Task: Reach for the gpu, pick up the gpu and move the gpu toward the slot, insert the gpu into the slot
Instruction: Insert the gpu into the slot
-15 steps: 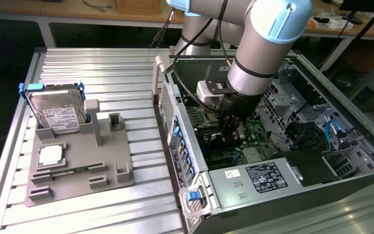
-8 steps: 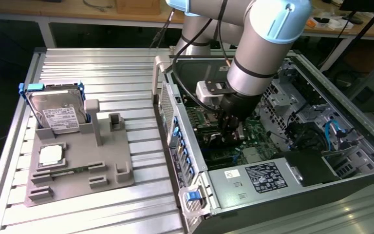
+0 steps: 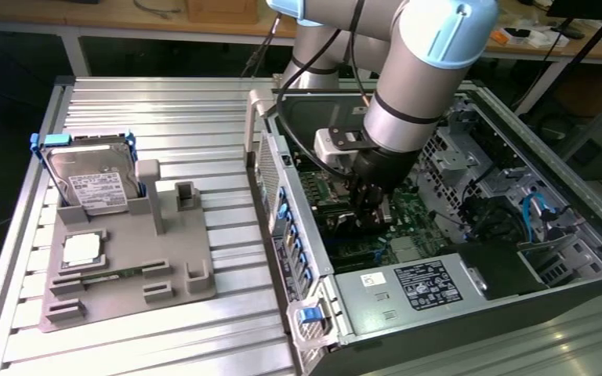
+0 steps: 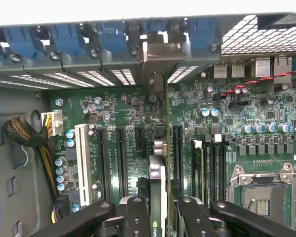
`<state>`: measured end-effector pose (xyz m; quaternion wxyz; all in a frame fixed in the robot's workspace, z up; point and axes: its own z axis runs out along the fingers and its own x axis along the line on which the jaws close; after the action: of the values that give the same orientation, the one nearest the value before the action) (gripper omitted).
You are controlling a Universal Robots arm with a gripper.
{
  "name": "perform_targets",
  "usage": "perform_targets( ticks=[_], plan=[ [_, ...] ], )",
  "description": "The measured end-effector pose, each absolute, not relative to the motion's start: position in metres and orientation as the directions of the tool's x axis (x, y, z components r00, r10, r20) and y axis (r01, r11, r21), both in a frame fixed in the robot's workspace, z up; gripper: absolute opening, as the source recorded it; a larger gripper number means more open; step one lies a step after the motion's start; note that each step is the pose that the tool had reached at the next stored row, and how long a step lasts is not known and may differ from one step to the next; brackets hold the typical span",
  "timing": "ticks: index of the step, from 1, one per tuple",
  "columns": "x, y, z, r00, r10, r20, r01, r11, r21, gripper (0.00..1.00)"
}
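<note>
Fingers (image 4: 138, 217) pinching the gpu (image 4: 158, 187) edge-on above the green motherboard (image 4: 227, 113), between black slots (image 4: 177, 148). In the exterior view, gripper (image 3: 369, 211) lowered inside the open computer case (image 3: 583, 227); hard drive (image 3: 92, 184) at nine o'clock on the counter (image 3: 144, 106).

Motherboard (image 4: 128, 113) dark green, black slots, one white slot (image 4: 82, 163). Gpu (image 4: 158, 192) dark with silvery edge. Gripper (image 4: 158, 217) black. Arm (image 3: 416, 78) grey, light-blue caps. Hard drive (image 3: 92, 184) silver, blue frame. Fixture tray (image 3: 123, 266) grey. Table (image 3: 175, 110) ribbed silver.
</note>
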<state>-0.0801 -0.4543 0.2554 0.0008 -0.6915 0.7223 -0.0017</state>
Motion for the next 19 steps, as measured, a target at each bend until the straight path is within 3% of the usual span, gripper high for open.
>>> perform_targets(
  ticks=[19],
  plan=[
    [-0.0801,-0.4542,0.2457,-0.044,-0.999,0.002,-0.999,0.044,-0.003,0.27]
  ],
)
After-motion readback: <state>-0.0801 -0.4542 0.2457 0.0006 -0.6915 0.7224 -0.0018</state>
